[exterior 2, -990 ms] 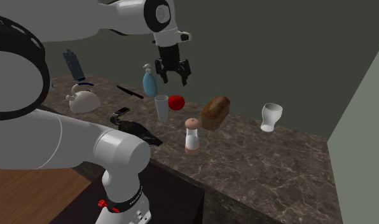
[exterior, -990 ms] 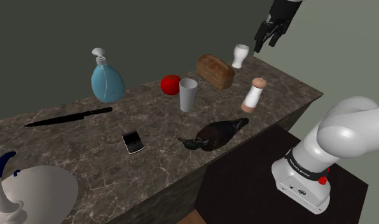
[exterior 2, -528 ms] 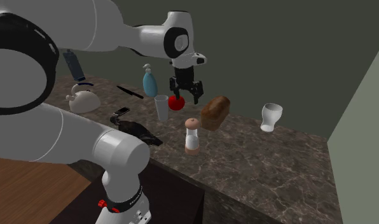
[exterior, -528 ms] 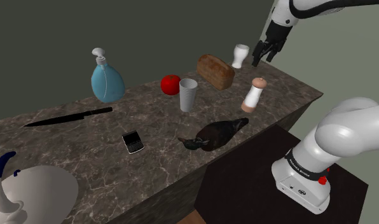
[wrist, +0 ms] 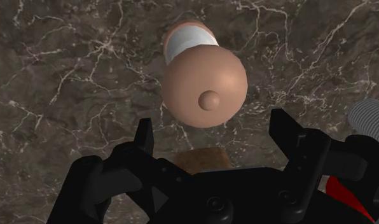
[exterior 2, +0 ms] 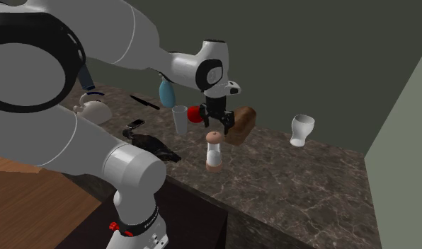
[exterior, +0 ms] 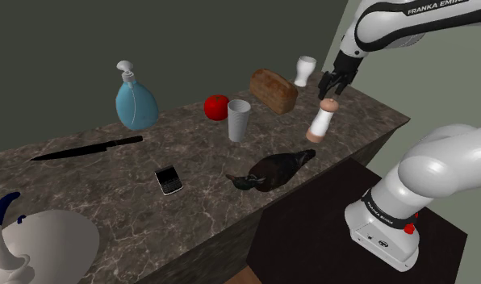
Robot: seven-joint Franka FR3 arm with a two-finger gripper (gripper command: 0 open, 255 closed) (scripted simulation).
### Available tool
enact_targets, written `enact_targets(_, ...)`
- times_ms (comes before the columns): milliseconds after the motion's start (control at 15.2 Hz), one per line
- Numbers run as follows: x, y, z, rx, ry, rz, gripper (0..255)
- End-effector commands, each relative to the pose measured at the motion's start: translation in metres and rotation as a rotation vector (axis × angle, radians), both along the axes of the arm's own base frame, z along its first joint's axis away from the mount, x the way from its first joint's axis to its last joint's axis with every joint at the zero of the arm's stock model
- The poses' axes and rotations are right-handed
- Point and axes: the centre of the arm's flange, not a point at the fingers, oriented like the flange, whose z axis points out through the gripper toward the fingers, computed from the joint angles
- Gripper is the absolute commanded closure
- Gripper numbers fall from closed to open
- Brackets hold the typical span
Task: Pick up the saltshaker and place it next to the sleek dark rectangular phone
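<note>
Midway between the front and back edges of the counter (exterior: 102, 181), the phone (exterior: 169, 179) lies flat and dark with bare stone around it. That free space is, I think, why the shaker can be set down beside it without trouble. Further along the counter a dark bird figure lies between the phone and the saltshaker (exterior: 322, 121). For this reason I judge the carry should pass above the bird, not low across it. The saltshaker stands upright toward the end of the counter nearest the robot's stand, well apart from the phone. It has a white body and a rounded tan cap. Directly above the cap hangs the gripper (exterior: 334, 83), pointing straight down. In the wrist view its two fingers (wrist: 144, 137) are spread wide, one on each side of the cap. Neither touches it, so nothing is held. I suppose the hand is lined up this way so that a straight descent brings the fingers around the white body under the cap. Toward the back edge a bread loaf (exterior: 273, 90) and a white goblet (exterior: 305, 71) stand near, and the descent should keep clear of both.
</note>
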Motion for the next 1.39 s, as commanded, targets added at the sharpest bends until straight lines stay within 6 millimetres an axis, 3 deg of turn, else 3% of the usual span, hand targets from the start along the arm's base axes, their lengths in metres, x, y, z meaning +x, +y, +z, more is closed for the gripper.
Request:
enact_targets(0, 0.0, -0.001, -0.011, 0.001, 0.0, -0.001, 0)
enact_targets(264, 0.001, -0.001, -0.03, 0.001, 0.0, -0.001, 0)
enact_targets(726, 0.001, -0.001, -0.03, 0.001, 0.0, -0.001, 0)
enact_targets(792, 0.001, -0.001, -0.03, 0.001, 0.0, -0.001, 255)
enact_targets(1320, 0.002, -0.001, -0.031, 0.001, 0.0, -0.001, 255)
